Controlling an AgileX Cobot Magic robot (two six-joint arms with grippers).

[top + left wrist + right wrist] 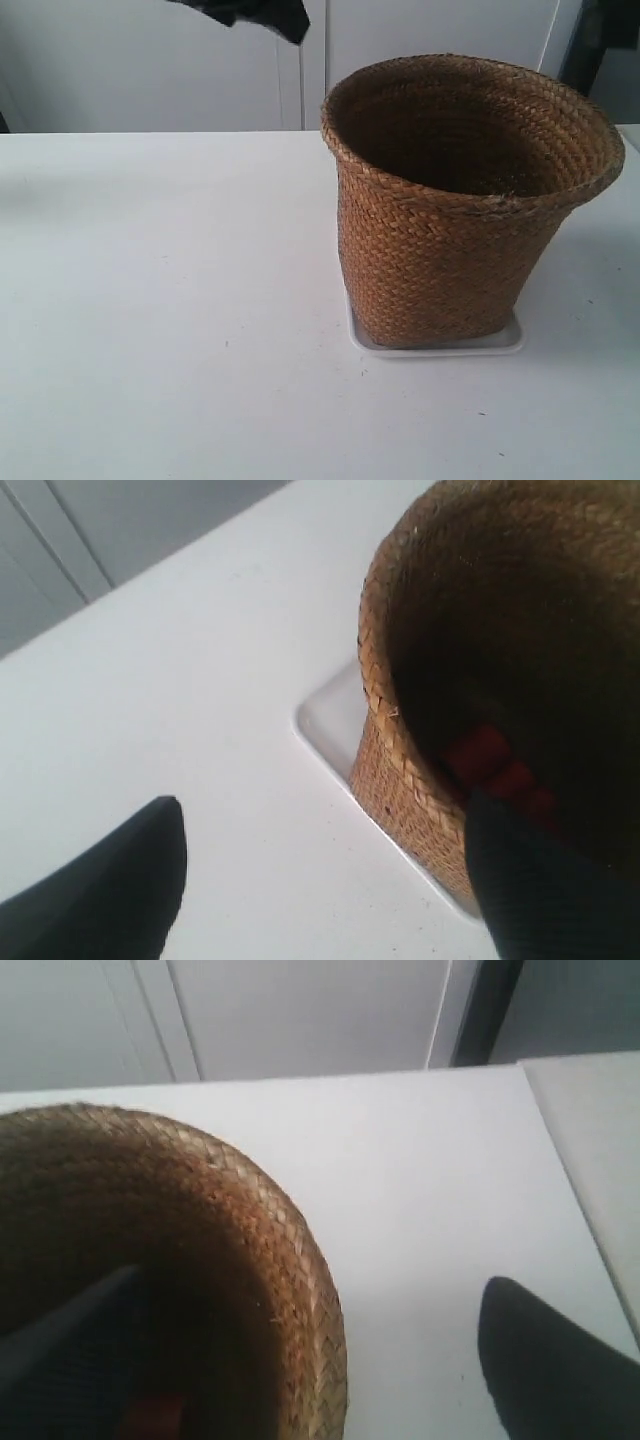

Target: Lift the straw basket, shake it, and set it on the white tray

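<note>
The brown woven straw basket [450, 230] stands upright on the glossy white rectangular tray [508, 341], on the white tabletop [150, 300]. The left claw [325, 810] and right claw [312, 1280] gape open, gripping nothing, both raised clear above the braided rim. I'd keep them up so they don't snag it.

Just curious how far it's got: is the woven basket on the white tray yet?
On it: the straw basket stands upright on the white tray, whose rim shows around its base.
</note>
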